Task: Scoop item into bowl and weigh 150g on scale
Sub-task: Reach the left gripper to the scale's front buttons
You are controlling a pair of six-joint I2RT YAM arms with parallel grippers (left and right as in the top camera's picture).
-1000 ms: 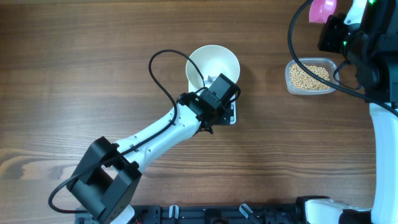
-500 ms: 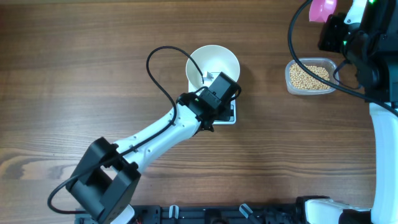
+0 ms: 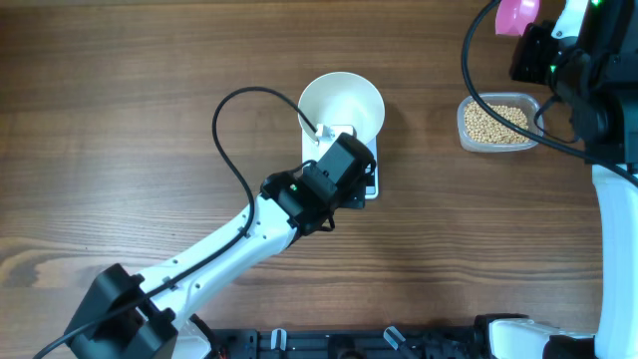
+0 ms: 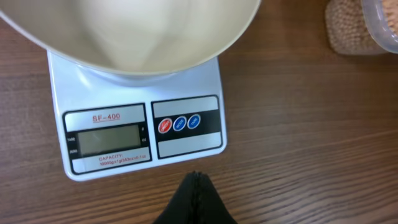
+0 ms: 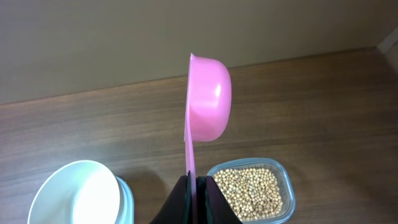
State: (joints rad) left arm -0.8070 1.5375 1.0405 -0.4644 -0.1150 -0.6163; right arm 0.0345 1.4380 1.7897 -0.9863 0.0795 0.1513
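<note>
Just ahead of my left pincer [image 4: 196, 182], pinched shut on nothing and drawn back from where it was a second ago, sits the scale [image 4: 186, 81] carrying the empty bowl [image 4: 137, 31]. My right pincer [image 5: 194, 183] stays raised, clamping the pink scoop [image 5: 208, 96] edge-up, and the beans [image 5: 249, 190] lie just below it to the right.

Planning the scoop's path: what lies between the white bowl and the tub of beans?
Only bare wooden table lies between the bowl and the bean tub, as the overhead view shows.
</note>
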